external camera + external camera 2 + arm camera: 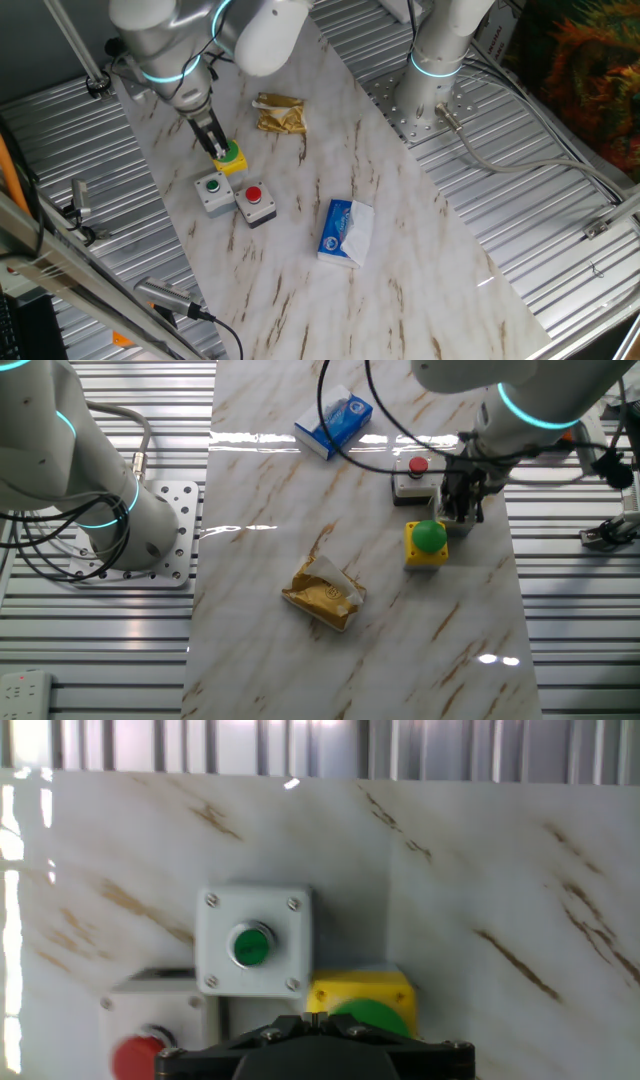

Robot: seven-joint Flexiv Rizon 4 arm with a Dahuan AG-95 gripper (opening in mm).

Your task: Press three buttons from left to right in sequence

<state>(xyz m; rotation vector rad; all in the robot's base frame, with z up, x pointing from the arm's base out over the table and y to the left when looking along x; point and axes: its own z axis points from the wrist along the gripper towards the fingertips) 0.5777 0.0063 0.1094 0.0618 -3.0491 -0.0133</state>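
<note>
Three button boxes stand together on the marble board. The yellow box with the big green dome (233,158) is farthest back. It also shows in the other fixed view (428,538) and in the hand view (378,1016). The grey box with the small green button (211,190) (251,943) and the grey box with the red button (255,202) (414,468) (134,1054) are in front of it. My gripper (217,150) (456,516) (316,1017) points down at the edge of the green dome, fingertips shut together. I cannot tell whether it touches the dome.
A crumpled golden wrapper (280,113) (323,592) lies behind the buttons. A blue-white tissue packet (346,232) (333,420) lies to the right. A second arm's base (432,90) stands on the ribbed metal table at the board's far edge.
</note>
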